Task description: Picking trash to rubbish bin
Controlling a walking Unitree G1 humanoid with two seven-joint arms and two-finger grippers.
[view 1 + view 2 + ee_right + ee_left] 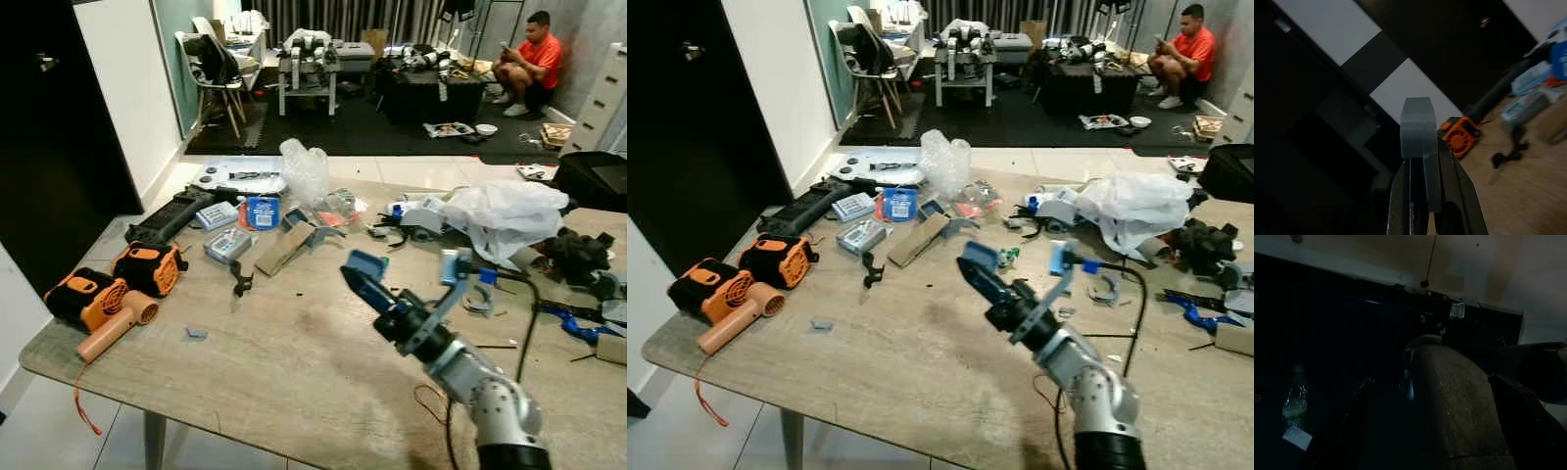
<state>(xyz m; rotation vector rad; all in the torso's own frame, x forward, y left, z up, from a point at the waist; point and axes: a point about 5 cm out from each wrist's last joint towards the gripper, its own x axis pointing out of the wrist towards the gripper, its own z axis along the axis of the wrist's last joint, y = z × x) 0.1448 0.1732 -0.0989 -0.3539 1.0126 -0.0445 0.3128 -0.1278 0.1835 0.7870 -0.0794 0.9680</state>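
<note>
I am looking down through the head camera at a long wooden table (294,382) crowded with clutter. My right gripper (364,284) is reaching out above the bare middle of the table, its two black fingers pressed narrowly together on a small flat blue-grey piece of trash (366,264), which is sticking up past the fingertips. In the right wrist view the same blue-grey piece (1419,134) is standing clamped between the fingers, with the tabletop off to one side.

On the table's left end, two orange and black tools (113,284) are lying beside a peach-coloured nozzle (116,329). Farther back are sitting a black power strip (171,217), small blue and white boxes (230,230), a strip of cardboard (286,247) and a crumpled clear plastic bag (306,171). A white plastic bag (509,217) is lying on the right side, near black and blue parts.

Beyond the table, a person in an orange shirt (529,61) is sitting on the floor by a wall.

My left wrist view is very dark; I cannot tell how the left gripper's fingers are set, though a plastic bottle (1295,399) is faintly showing
</note>
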